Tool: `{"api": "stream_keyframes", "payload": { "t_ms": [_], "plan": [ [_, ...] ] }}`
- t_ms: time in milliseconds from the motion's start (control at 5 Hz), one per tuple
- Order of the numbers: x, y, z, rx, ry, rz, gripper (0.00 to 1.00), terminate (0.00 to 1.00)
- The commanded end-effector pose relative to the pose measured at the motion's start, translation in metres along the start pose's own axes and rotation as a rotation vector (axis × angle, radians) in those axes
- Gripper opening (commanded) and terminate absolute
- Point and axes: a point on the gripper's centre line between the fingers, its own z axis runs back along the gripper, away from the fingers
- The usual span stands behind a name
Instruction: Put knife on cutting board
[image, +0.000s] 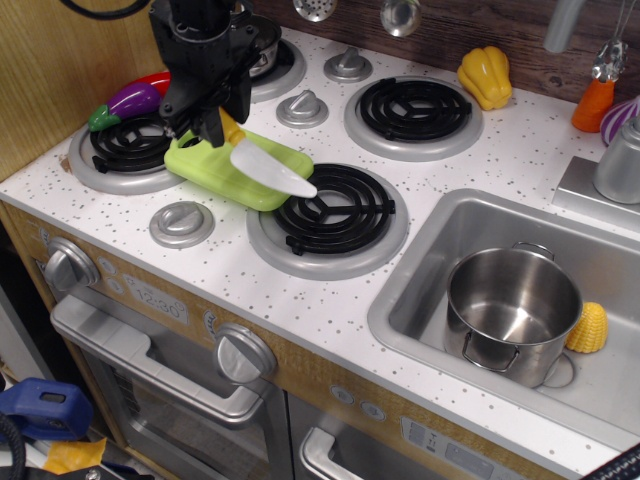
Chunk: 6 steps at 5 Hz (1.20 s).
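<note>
Over stovetop (250, 285), pincer (218, 125) clamps knife (262, 161) above cutting board (228, 171).

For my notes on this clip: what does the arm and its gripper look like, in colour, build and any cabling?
The arm is matte black throughout, with a blocky, angular wrist housing that has cut-outs and visible screws. A black cable loops at the upper left edge of the frame. The gripper is black too, with short, flat fingers. No markings, labels or coloured parts are legible on it.
</note>
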Motion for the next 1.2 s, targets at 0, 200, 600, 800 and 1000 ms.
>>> {"api": "stream_keyframes", "payload": {
  "t_ms": [0,200,600,800,1000],
  "plan": [
    [0.024,-0.015,-0.005,-0.090,-0.038,0.001,0.00,0.00],
    [0.032,-0.015,-0.014,-0.114,-0.040,-0.027,0.00,0.00],
    [0.037,-0.018,-0.027,-0.205,-0.026,-0.071,1.00,0.00],
    [0.037,-0.018,-0.027,-0.205,-0.026,-0.071,1.00,0.00],
    [0.037,-0.018,-0.027,-0.205,-0.026,-0.071,1.00,0.00]
  ]
}}
